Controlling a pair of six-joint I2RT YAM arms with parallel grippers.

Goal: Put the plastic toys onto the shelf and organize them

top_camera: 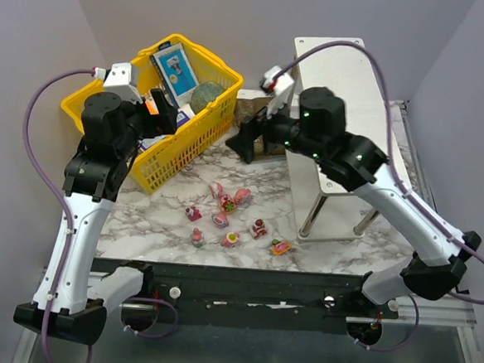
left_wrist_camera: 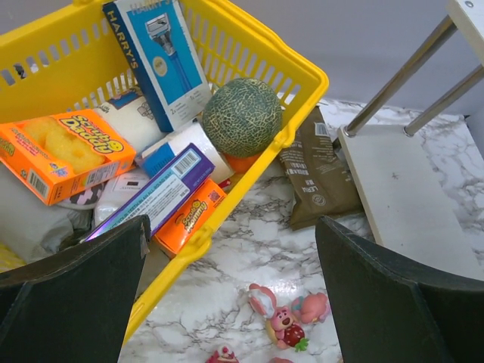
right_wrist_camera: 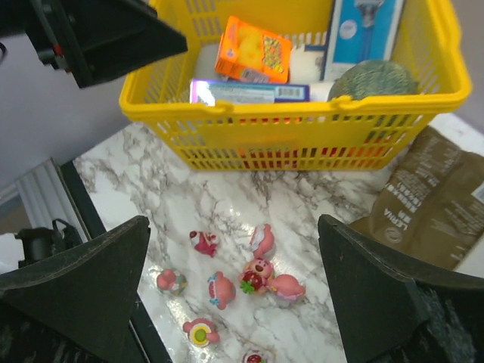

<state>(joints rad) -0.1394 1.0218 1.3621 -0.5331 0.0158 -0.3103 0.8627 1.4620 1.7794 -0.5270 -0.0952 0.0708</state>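
Both arms rise from the bottom corners of the top view, elbows bent, leaning inward. The left gripper (top_camera: 164,111) sits upper left and the right gripper (top_camera: 246,140) near centre. Each has its 2 fingers (left_wrist_camera: 76,291) spread wide, holding nothing.

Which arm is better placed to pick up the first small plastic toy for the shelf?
Right. The open right gripper hangs just beyond the small pink and red plastic toys, which its wrist view frames, beside the white two-tier shelf; the open left gripper is over the yellow plastic basket.
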